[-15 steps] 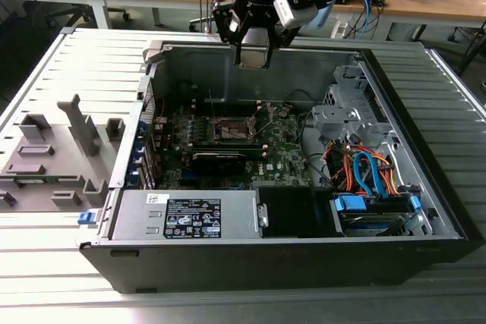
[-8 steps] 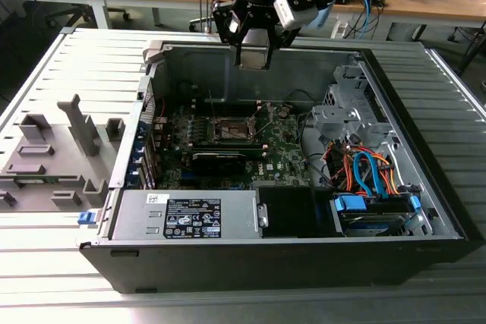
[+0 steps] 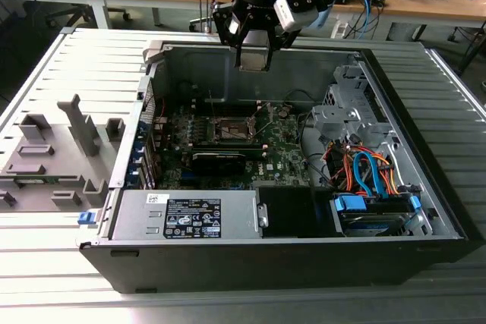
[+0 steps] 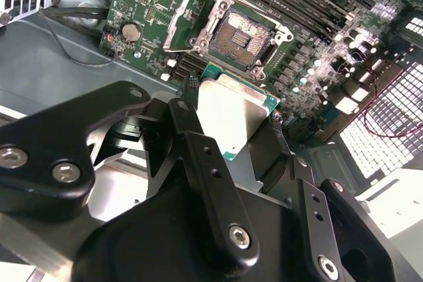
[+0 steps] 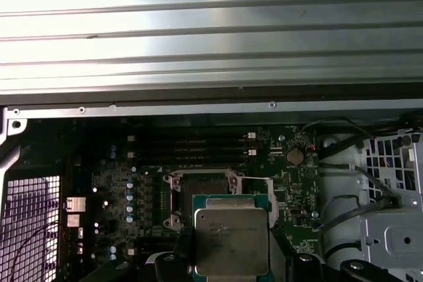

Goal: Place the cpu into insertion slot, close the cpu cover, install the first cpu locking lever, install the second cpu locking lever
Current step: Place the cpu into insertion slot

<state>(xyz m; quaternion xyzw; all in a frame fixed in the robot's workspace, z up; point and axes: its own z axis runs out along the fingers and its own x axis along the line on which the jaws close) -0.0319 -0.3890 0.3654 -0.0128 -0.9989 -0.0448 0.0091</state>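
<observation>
My gripper (image 3: 254, 49) hangs over the far wall of the open computer case, shut on the cpu (image 3: 253, 58), a pale silvery square chip held by its edges. In both wrist views the cpu (image 4: 231, 113) (image 5: 231, 242) sits between the black fingers (image 4: 192, 137), well above the motherboard. The insertion slot (image 4: 241, 34) (image 5: 201, 186) (image 3: 231, 128) lies open and dark on the green board, below and short of the chip. The cpu cover (image 4: 188, 21), a thin metal frame, stands swung up beside the socket.
Black memory slots lie just in front of the socket. The power supply (image 3: 186, 218) fills the near left of the case, and a drive cage with blue and orange cables (image 3: 372, 180) fills the right. A grey fixture (image 3: 53, 149) rests outside the case at the exterior view's left.
</observation>
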